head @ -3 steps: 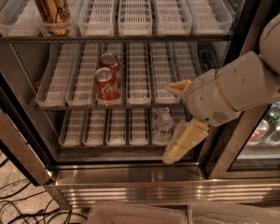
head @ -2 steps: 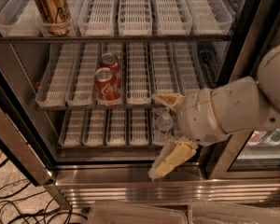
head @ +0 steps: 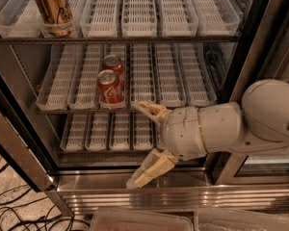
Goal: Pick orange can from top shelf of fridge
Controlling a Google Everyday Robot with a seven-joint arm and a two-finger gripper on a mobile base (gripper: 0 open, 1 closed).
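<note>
The orange can (head: 53, 7) stands upright at the front of a lane tray on the top shelf (head: 135, 18) of the fridge (head: 19, 105), at the upper left. My gripper (head: 143, 143) hangs low in front of the fridge's lower shelves, well below and to the right of the can. It is open and empty: one tan finger (head: 151, 110) points left at the middle shelf's edge, the other (head: 149, 170) reaches down toward the steel sill.
Two red Coca-Cola cans (head: 110, 83) stand one behind the other in a middle-shelf lane, just left of the gripper's upper finger. The white arm (head: 231, 126) comes in from the right. The dark door frame (head: 260, 42) stands at right. Cables (head: 14, 211) lie on the floor.
The arm and gripper have swung left and slightly down, from the right door frame to the middle of the lower shelves. The cans have not moved.
</note>
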